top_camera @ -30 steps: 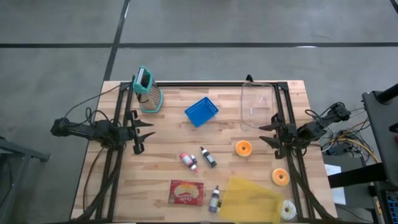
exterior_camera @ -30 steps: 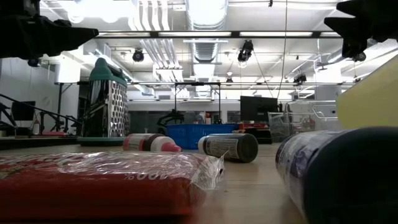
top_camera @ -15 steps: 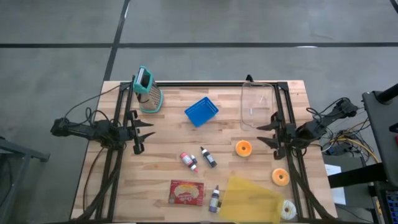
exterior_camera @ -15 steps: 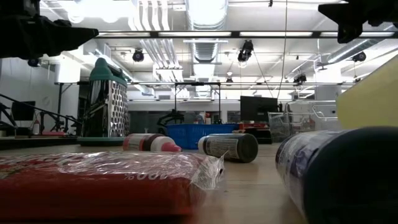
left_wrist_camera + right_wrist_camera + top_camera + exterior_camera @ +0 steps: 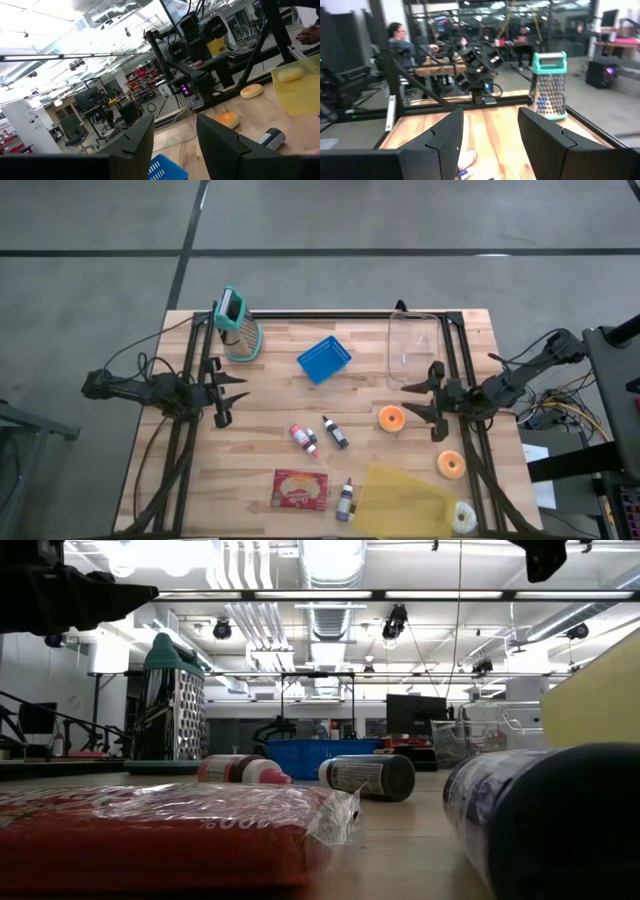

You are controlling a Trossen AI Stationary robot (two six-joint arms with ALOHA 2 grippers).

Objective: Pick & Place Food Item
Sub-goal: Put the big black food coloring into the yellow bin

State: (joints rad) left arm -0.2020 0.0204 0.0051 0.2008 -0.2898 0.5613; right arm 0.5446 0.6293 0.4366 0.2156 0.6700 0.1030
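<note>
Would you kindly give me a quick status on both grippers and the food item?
Right gripper open, empty, above the table near the orange donut. Left gripper open, parked at the left edge. Nothing between right gripper and donut.

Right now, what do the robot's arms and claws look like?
Both arms are thin, dark and jointed, like black metal sticks with black cables trailing off them. The left claw and the right claw each end in two pointy black prongs. Up close, the left fingers and the right fingers are chunky, angular black blocks with no markings that I can see.
</note>
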